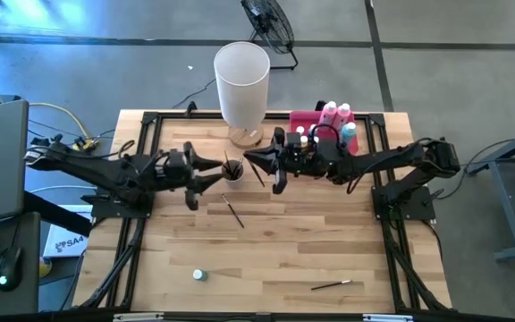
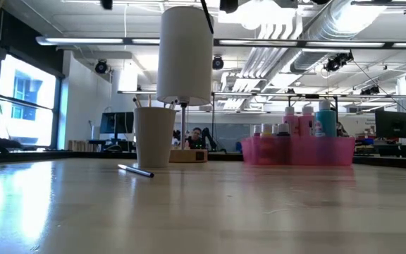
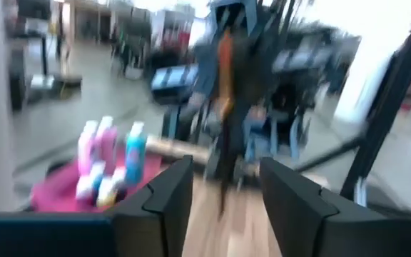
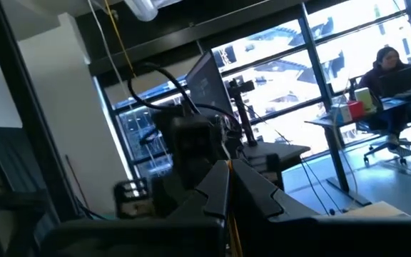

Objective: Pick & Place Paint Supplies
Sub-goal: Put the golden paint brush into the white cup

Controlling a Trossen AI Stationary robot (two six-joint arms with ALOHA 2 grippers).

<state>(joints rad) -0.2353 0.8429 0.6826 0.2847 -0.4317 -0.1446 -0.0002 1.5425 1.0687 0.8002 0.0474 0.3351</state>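
A small white cup point(image 1: 232, 170) point(image 2: 154, 136) with paintbrushes standing in it sits mid-table between my two grippers. My right gripper point(image 1: 253, 162) point(image 4: 227, 193) is raised just right of the cup, shut on a paintbrush point(image 3: 223, 78). My left gripper point(image 1: 211, 173) point(image 3: 227, 200) hovers left of the cup, open, with nothing between its fingers. One loose paintbrush point(image 1: 233, 212) point(image 2: 135, 170) lies flat near the cup, and another point(image 1: 331, 285) lies near the front edge. A tiny bottle point(image 1: 199, 275) stands at the front. Paint bottles point(image 1: 338, 114) point(image 2: 305, 120) stand in the pink tray point(image 1: 304, 119). My right gripper pinches the paintbrush's orange handle point(image 4: 227, 218) between its two shut fingers. The fingers reach in from the table's right, roughly level. The brush hangs below them with its dark end point(image 3: 220, 193) down, clear of the table, to the right of the cup.
A tall white cylinder point(image 1: 241, 76) point(image 2: 185, 53) on a wooden base stands just behind the cup. The pink tray point(image 2: 298, 152) sits at the far right, beside my right arm. Bare wooden tabletop point(image 1: 284, 250) stretches toward the near edge. A black frame point(image 1: 141, 179) runs round the table.
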